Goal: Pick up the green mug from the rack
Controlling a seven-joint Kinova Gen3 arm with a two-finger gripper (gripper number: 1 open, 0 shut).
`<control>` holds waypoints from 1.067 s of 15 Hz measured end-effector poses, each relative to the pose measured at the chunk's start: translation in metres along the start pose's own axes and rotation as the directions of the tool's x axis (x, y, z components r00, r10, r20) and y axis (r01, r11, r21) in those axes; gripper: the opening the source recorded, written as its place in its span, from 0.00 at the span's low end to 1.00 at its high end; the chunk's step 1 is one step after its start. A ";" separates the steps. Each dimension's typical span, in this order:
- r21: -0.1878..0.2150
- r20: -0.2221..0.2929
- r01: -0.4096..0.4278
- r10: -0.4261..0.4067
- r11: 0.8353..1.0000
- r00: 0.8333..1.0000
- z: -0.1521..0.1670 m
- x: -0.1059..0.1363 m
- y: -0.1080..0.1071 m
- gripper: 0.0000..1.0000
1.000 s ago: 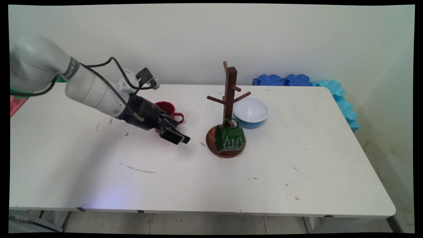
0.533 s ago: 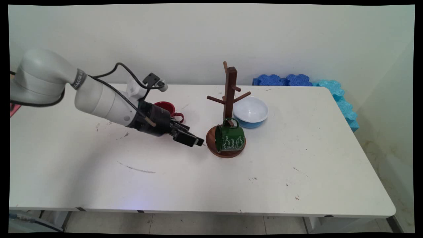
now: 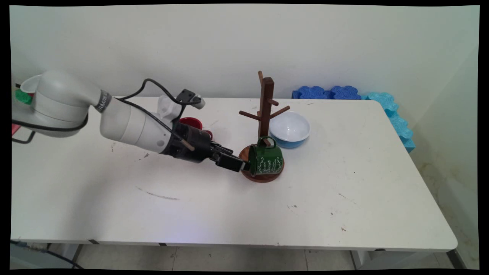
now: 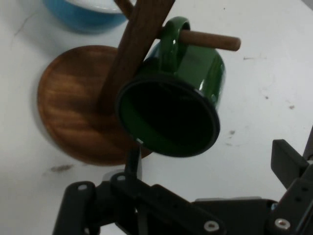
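A green enamel mug hangs by its handle on a low peg of the wooden mug tree, its mouth turned left toward my gripper. The gripper is open and low over the table, with its tips right at the mug's rim. In the hand view the mug fills the middle, its dark mouth facing me. One of the fingers rises just under the rim, the other stands far off to the right, and the gripper holds nothing. The tree's round base lies to the left.
A blue bowl with a white inside sits just behind the tree's right side. Behind my arm a red mug is partly hidden. Blue foam pieces line the back right edge and the right side of the table.
My arm has reached rightward across the table, carrying the gripper from beside the red mug up to the green mug's rim. Mug, tree and bowl have not moved.
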State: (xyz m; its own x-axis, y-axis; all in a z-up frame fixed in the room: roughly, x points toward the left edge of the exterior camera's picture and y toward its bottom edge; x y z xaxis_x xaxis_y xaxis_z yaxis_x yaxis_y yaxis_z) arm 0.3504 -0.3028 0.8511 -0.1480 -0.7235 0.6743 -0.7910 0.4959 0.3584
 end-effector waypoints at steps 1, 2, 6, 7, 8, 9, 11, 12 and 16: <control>-0.004 -0.006 0.005 -0.005 1.000 1.000 0.002 0.000 0.002 1.00; -0.009 -0.012 0.010 -0.010 1.000 1.000 0.004 0.000 0.004 1.00; -0.021 -0.031 0.026 -0.027 0.999 0.999 0.012 0.000 0.010 1.00; -0.023 -0.034 0.029 -0.030 0.999 0.999 0.014 0.000 0.010 1.00; -0.024 -0.036 0.031 -0.032 0.999 0.999 0.015 0.000 0.011 1.00; -0.025 -0.039 0.033 -0.034 0.999 0.999 0.017 0.000 0.011 1.00; -0.027 -0.043 0.036 -0.037 0.999 0.998 0.019 0.001 0.012 1.00; -0.028 -0.046 0.038 -0.040 0.999 0.998 0.020 0.001 0.012 1.00; -0.029 -0.050 0.045 -0.046 0.999 0.998 0.027 0.002 0.010 1.00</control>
State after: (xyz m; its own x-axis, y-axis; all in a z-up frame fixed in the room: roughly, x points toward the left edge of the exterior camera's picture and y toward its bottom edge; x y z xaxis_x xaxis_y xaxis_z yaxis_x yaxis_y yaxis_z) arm 0.3260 -0.3118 0.8384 -0.0811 -0.7207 0.6885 -0.7791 0.4767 0.4072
